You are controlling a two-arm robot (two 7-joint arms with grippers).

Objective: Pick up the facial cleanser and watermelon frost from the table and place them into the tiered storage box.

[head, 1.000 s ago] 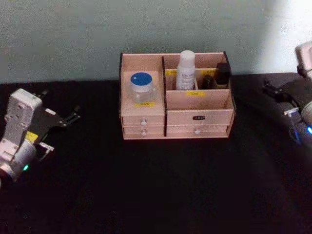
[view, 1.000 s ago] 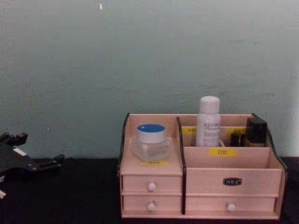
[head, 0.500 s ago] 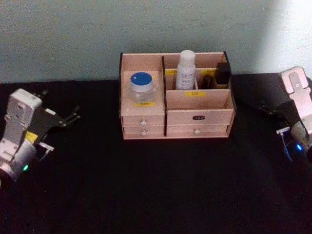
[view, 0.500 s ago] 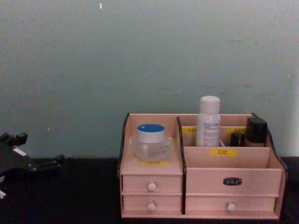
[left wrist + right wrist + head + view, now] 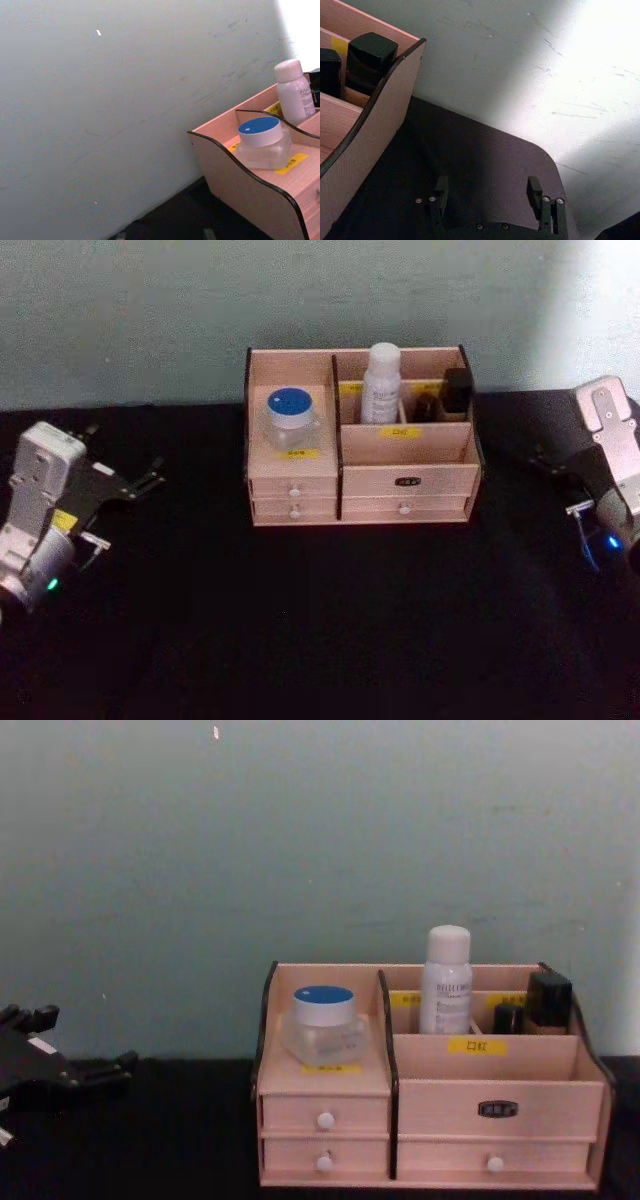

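The room was dim, with a greenish-grey cast on the wall. Strong light fell from the right, washing the wall's upper right corner out to white in the head view and both wrist views. The black table swallowed detail and showed no distinct shadows. All four views were soft and slightly grainy.

Head view: from above, facing forward and down at the tiered storage box; both arms at its side edges
Chest view: low, level, facing the box front
Left wrist view: close beside the box's left end
Right wrist view: close beside its right end
Shared: the box, in all four
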